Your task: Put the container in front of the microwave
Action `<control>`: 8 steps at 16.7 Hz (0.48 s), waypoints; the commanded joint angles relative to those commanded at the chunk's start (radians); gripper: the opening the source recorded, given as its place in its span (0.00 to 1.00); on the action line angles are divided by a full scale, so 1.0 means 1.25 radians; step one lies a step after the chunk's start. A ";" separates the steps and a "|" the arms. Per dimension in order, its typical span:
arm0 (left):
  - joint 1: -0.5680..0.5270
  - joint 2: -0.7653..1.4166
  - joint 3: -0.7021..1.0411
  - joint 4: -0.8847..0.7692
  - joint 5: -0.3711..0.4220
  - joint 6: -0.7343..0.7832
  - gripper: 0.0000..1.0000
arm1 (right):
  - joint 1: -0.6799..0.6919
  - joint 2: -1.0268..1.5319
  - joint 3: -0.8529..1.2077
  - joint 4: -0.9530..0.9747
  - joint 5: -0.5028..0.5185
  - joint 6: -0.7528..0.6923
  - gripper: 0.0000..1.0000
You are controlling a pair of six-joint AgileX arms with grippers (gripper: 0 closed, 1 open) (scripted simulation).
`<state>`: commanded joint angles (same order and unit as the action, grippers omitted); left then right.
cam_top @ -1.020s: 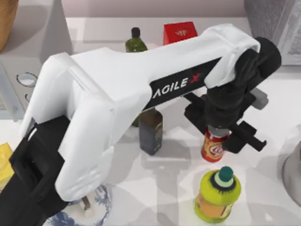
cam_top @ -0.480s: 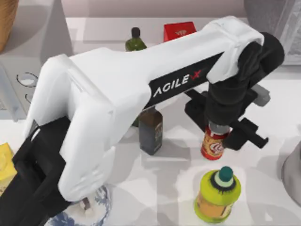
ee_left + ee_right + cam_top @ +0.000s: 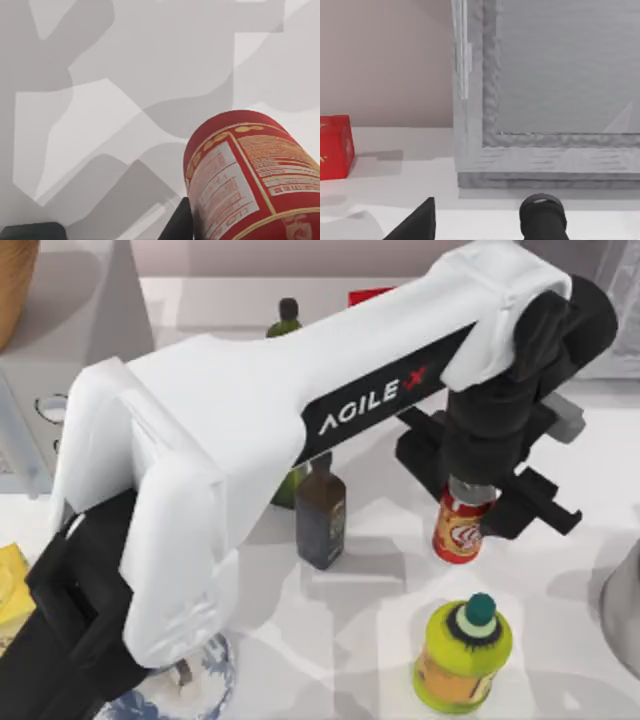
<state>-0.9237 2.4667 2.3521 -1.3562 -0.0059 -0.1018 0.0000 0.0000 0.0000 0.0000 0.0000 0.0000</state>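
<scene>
At the near edge of the table (image 3: 360, 640), seen from above, stands a yellow-green plastic jar with a teal cap (image 3: 463, 652), and at the near left there is a blue-and-white patterned round object (image 3: 200, 690), partly covered by the big white left arm (image 3: 250, 440) with the word AGILEX on it. This arm reaches across the middle of the table towards the right side. Its black left gripper (image 3: 470, 502) points down over the small red soda can with cream-and-white label (image 3: 459, 529), which is just beyond the jar and a little to its left. The fingers are closed on the upper part of the can, one on each side, and the can is upright between them. In the left wrist view the red can (image 3: 250, 175) is very close to the camera, above the pale table surface (image 3: 125, 75) with grey shadows; I cannot tell if its bottom touches the table. To the left of the can, well apart from it, stands a dark brown square glass bottle (image 3: 321, 518). Farther back a green glass bottle with a dark cap (image 3: 287, 318) comes out from behind the arm, and beside it a corner of a red cube box (image 3: 365, 295). At the far left is the large light grey microwave (image 3: 80, 310) with round silver-rimmed dials (image 3: 52, 408). The right wrist view shows the red box (image 3: 335, 147) and a grey textured frame (image 3: 485, 100) at the wall, with dark parts of the right gripper (image 3: 480, 220) at its edge; whether its fingers are open I cannot tell.
</scene>
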 joint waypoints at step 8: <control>0.145 -0.228 -0.089 -0.004 0.041 0.142 0.00 | 0.000 0.000 0.000 0.000 0.000 0.000 1.00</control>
<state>-0.7431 2.1812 2.2406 -1.3613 0.0450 0.0752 0.0000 0.0000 0.0000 0.0000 0.0000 0.0000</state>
